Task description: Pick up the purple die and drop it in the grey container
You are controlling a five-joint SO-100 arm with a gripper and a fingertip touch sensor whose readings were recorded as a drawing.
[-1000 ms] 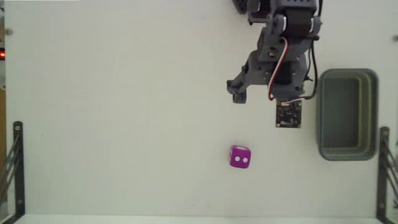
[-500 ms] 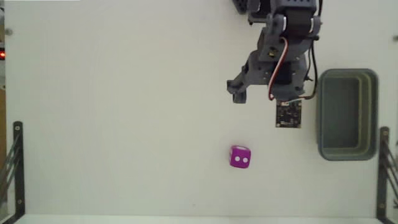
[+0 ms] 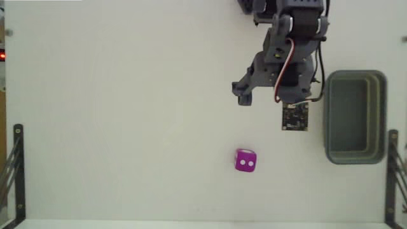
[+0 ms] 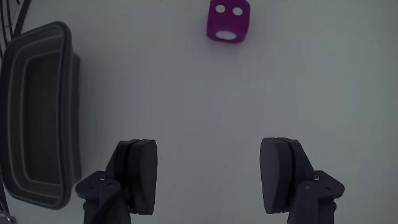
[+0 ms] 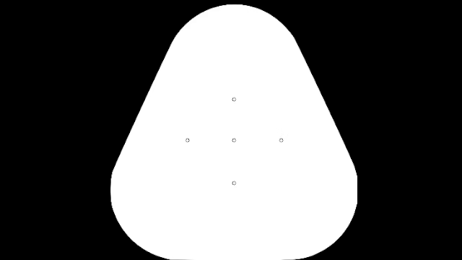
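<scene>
Purple die (image 4: 228, 22) ahead of spread hand (image 4: 211, 171)

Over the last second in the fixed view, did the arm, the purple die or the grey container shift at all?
Nothing visibly changed. The gripper is open and empty, short of the purple die, which lies on the table apart from the grey container.

A plain white table (image 3: 127, 95) evenly lit, with black metal brackets (image 3: 16, 172) at both edges
</scene>
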